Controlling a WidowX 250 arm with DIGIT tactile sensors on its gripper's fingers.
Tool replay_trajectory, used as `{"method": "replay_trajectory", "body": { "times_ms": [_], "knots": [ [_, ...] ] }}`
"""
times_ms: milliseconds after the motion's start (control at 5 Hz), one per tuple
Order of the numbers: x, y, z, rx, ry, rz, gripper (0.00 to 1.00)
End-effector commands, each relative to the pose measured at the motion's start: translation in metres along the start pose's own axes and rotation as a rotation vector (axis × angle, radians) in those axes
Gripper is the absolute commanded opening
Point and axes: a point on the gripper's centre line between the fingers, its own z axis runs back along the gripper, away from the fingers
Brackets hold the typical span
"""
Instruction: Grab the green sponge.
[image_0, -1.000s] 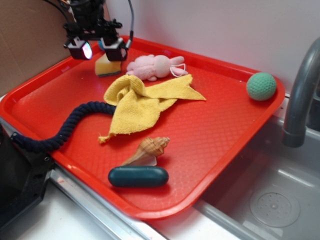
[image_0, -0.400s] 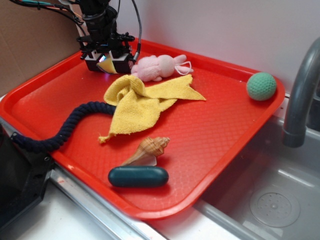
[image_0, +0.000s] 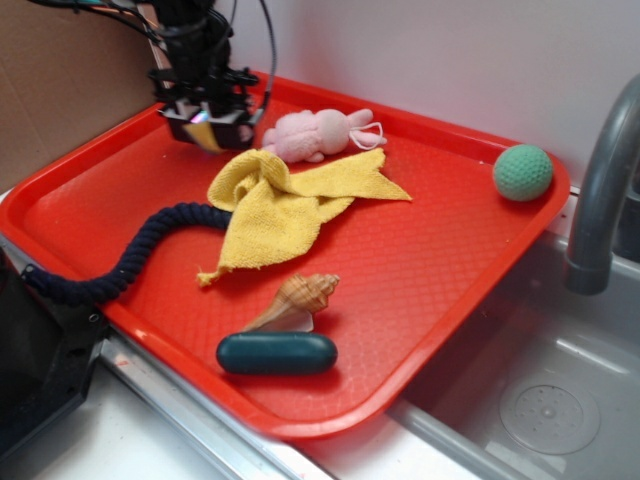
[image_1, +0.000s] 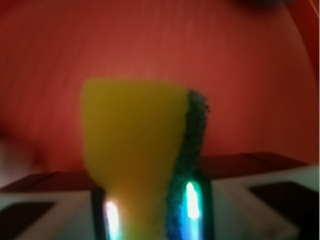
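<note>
Claw (image_1: 150, 212) clamped on green sponge (image_1: 137, 150): light, soft foam, visibly pinched between fingers (image_1: 192, 200); held across its thickness.

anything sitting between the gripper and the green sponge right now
Nothing visible does. The black gripper is already closed on the yellow foam sponge with the dark green scouring layer, pinching its lower end. The pink plush bunny lies beside it, not in between.

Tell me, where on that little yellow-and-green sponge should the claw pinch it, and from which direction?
Across its thin dimension, one finger on the yellow foam face and one on the dark green scouring face, coming from above. The green sponge is a narrow slab, so those two flat faces fit between the fingers. The claw appears pinched on it this way now, foam squeezed narrower between the fingers.
</note>
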Motion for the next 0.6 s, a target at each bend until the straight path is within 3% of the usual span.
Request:
{"method": "replay_trajectory", "body": {
  "times_ms": [0, 400],
  "knots": [
    [-0.075, 0.012, 0.114, -0.049, -0.136, -0.157, 0.0],
    [-0.099, -0.053, 0.179, -0.038, -0.16, -0.317, 0.0]
  ]
}}
